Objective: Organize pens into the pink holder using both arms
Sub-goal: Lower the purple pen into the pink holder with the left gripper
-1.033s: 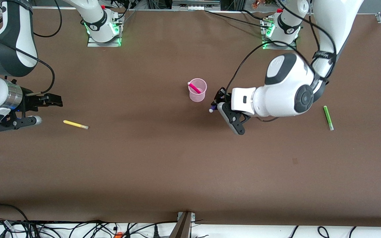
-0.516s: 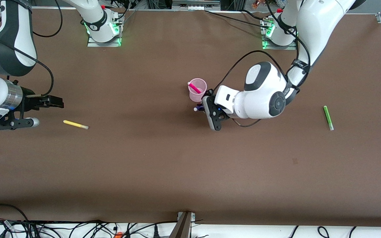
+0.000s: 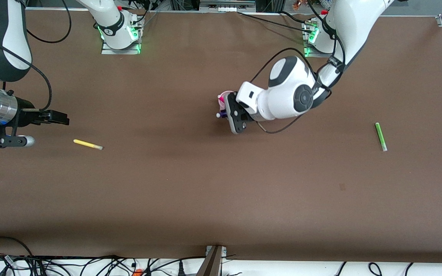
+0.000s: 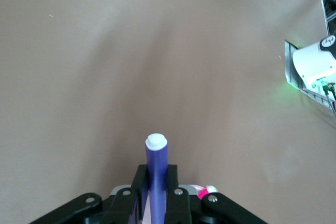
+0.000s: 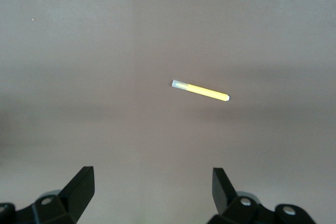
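- The left gripper point(image 3: 226, 114) hangs over the pink holder point(image 3: 225, 94) in the middle of the table, its fingers point(image 4: 139, 188) clamped on the purple pen point(image 4: 156, 170).
- In the left wrist view the purple pen sticks out past the fingers with its white tip point(image 4: 156, 141) leading; in the front view that tip point(image 3: 218, 115) points toward the right arm's end of the table.
- The pink holder is mostly hidden under the left arm's wrist; only part of its rim shows, with the magenta pen point(image 3: 221, 99) inside it.
- The right gripper point(image 3: 38, 126) hovers over the table at the right arm's end, its jaws spread wide and holding nothing.
- The yellow pen point(image 3: 87, 144) lies flat on the table near the right gripper, toward the middle of the table from it; the right wrist view shows it point(image 5: 200, 91) lying crosswise ahead of the open fingers point(image 5: 79, 190).
- The green pen point(image 3: 380, 136) lies flat near the left arm's end of the table, well apart from the holder and nearer to the front camera than it.
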Available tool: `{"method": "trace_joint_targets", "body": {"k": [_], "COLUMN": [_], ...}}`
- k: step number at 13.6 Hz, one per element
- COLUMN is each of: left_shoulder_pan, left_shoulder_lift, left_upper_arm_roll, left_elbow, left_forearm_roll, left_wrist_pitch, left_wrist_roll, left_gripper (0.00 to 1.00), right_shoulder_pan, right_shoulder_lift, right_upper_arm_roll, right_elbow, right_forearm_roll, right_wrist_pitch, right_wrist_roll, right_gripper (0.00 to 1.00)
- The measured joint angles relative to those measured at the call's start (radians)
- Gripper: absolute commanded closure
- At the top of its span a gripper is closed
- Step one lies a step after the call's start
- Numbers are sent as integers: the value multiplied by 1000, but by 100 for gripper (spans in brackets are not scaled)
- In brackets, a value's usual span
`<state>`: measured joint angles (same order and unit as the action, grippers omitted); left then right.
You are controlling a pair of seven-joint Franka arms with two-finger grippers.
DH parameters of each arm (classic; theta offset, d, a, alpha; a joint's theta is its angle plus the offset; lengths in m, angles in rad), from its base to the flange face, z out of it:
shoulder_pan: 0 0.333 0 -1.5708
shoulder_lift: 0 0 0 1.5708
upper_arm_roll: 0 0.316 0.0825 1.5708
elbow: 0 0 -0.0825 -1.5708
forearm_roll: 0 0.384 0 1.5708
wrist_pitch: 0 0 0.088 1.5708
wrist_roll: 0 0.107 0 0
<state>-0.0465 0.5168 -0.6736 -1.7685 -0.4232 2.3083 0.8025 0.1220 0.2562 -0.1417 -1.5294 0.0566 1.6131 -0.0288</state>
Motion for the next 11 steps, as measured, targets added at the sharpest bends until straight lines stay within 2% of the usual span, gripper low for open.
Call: {"method": "trace_joint_targets", "body": {"k": [3, 7, 11], "left_shoulder_pan": [-14, -91, -93], "left_shoulder_lift": [-60, -66, -59], "left_upper_arm_roll": [-11, -18, -11], "left_elbow": [-100, -173, -218], "left_forearm_roll": [0, 0, 0], "left_wrist_pitch": [68, 230, 266], "left_wrist_roll": [-53, -155, -161], "left_gripper": [100, 100, 100], "right_shoulder_pan": [-58, -68, -71], "right_shoulder_lift": [-48, -123, -153], "right_upper_arm_roll": [75, 80, 85], "right_elbow": [0, -2, -6], "right_forearm_roll": [-34, -36, -36], "right_wrist_pitch": [-2, -26, -55], "right_wrist_roll": [10, 10, 10], "right_gripper": [1, 1, 0]}}
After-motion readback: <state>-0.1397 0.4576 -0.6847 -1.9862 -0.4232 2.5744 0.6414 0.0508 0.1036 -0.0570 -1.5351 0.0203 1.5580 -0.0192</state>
